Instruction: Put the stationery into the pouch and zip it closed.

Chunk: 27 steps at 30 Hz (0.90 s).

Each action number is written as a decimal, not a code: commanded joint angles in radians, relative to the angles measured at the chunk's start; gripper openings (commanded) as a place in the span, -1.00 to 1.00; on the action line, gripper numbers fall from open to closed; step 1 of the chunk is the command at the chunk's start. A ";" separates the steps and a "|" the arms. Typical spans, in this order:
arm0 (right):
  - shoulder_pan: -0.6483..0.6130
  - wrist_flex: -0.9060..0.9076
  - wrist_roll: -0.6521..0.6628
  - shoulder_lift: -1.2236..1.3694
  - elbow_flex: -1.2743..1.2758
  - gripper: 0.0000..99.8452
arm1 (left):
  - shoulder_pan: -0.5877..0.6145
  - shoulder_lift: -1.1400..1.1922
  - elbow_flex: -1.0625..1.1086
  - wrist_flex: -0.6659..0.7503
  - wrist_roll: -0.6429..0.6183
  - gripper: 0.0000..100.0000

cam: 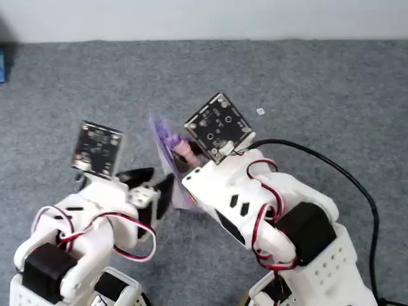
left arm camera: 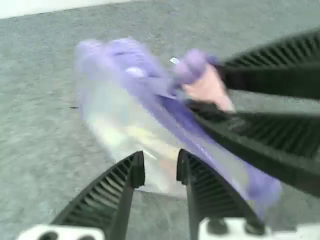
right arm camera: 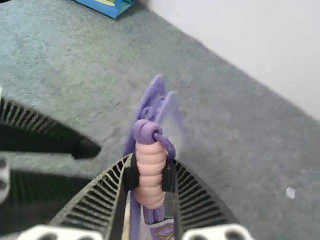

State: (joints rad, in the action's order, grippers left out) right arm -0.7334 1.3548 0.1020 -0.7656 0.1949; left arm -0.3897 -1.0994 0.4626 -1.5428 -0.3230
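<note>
A grey, felt-like tabletop [cam: 331,83] runs back to a plain white wall [cam: 204,19] along its far edge. A blue box [cam: 2,65] with some yellow on it sits on the tabletop just beside the wall, at the far left of the high view. A tiny pale scrap [cam: 260,111] lies flat, farther out from the wall and well apart from the box.

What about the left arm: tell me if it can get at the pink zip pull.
Probably not: the right gripper is shut around the pink zip pull, and the left gripper is part open and empty beside the pouch.
</note>
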 commanded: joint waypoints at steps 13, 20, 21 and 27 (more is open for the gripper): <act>-0.070 0.104 -0.044 0.031 0.012 -0.99 | 0.241 -0.003 -0.104 0.005 0.175 -0.75; 0.004 -0.059 -0.008 0.030 0.006 -0.99 | 0.172 -0.003 -0.021 -0.066 0.172 -0.75; 0.015 -0.085 0.006 0.030 0.006 -0.99 | 0.141 -0.003 -0.018 -0.072 0.169 -0.75; 0.025 -0.228 0.035 0.028 0.005 -0.99 | -0.037 -0.003 -0.019 -0.021 0.055 -0.75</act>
State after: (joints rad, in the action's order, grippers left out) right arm -0.7150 1.1983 0.1204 -0.7518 0.2148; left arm -0.3560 -1.0994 0.4473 -1.6026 -0.1956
